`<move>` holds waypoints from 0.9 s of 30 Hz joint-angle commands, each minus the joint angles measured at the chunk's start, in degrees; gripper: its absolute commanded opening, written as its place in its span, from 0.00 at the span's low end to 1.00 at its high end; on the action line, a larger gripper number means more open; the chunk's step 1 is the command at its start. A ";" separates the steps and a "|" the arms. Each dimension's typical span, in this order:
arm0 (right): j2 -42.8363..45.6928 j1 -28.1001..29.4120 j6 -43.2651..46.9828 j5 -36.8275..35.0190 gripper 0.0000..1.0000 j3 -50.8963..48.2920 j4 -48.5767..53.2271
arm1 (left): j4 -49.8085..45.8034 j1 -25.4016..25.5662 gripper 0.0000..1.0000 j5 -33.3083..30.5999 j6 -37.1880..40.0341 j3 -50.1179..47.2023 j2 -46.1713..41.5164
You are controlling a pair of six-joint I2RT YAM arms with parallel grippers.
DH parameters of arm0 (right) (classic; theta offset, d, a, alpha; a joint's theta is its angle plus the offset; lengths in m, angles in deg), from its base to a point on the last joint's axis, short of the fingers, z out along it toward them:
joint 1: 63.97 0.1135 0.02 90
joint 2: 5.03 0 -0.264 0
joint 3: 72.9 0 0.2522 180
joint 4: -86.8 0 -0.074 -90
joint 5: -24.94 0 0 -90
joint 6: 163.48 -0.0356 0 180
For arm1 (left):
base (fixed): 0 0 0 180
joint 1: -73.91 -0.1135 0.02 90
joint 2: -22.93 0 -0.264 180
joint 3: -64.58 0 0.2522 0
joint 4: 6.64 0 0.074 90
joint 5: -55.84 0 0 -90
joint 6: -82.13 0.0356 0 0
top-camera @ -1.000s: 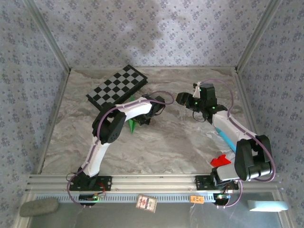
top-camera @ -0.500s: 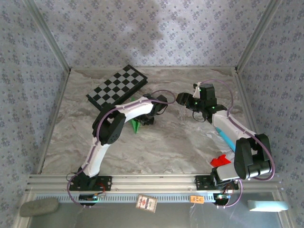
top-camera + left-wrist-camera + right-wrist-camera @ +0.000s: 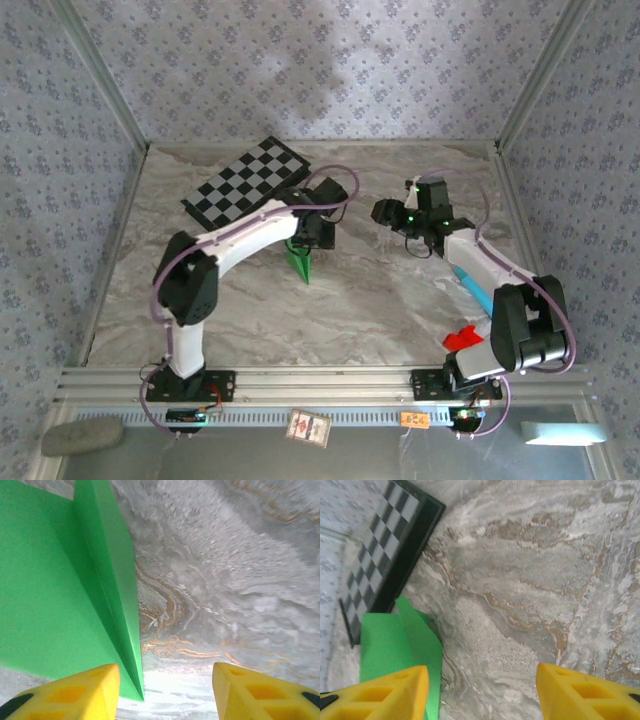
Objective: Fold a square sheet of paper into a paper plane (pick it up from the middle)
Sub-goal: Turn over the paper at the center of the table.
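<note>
- Paper plane [image 3: 300, 263]: lying mid-table, just near of checkered board [image 3: 245, 185]; likely handling light, floppy, crease-prone; calling for mid-body pinch.
- Left gripper [image 3: 165, 690]: standing spread beside it, pinching nothing.
- Right gripper [image 3: 482, 692]: standing spread, empty.

Bright, even light; wrist views perhaps motion-blurred.

The right gripper [image 3: 482, 690] holds its yellow fingers [image 3: 385, 692] spread wide, with bare marbled table [image 3: 535, 570] between them. The green paper plane [image 3: 395, 640] lies just ahead of one finger, partly hidden by it. Farther ahead on that side lies the checkered board [image 3: 385, 545], its dark edge near the paper
</note>
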 commanded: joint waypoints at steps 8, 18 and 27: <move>-12.96 21.90 13.11 -9.90 0.59 16.89 15.55 | 13.00 -16.71 0.69 6.02 -7.91 -26.51 -24.70; -29.32 34.62 17.27 -19.59 0.59 33.97 23.97 | 22.97 -33.28 0.93 12.82 -9.06 -47.82 -39.91; -35.23 35.04 16.12 -21.23 0.39 39.96 27.44 | 23.74 -33.99 1.00 14.07 -8.44 -50.02 -41.75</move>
